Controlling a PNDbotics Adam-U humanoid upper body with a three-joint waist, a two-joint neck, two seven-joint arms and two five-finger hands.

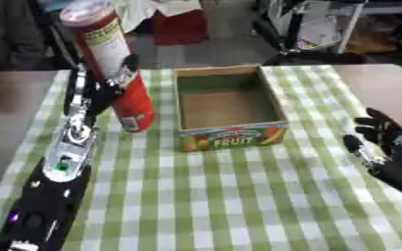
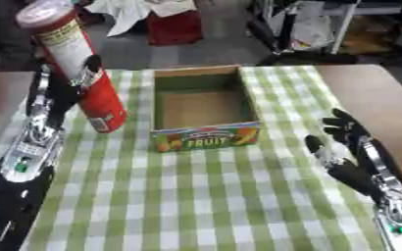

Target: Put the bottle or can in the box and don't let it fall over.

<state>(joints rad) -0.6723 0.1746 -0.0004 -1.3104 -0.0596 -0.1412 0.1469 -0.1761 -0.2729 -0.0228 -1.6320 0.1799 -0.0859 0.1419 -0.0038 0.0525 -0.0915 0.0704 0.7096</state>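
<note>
The left hand point(image 1: 110, 83) grasps the tall red can point(image 1: 110, 63) upper left of frame, tilted, just left of the open box point(image 1: 228, 105); right hand point(image 2: 350, 147) idles relaxed, lower right.

Quick count from my end: I've got one tall red canister point(image 1: 110, 63) with a pale lid, one open cardboard box point(image 1: 228, 105) with FRUIT printed on the front, and one green-and-white checked tablecloth point(image 1: 238, 196) under it all. Two robot hands in sight, the left hand point(image 1: 110, 81) and the right hand point(image 2: 346, 144), so one of each.
</note>
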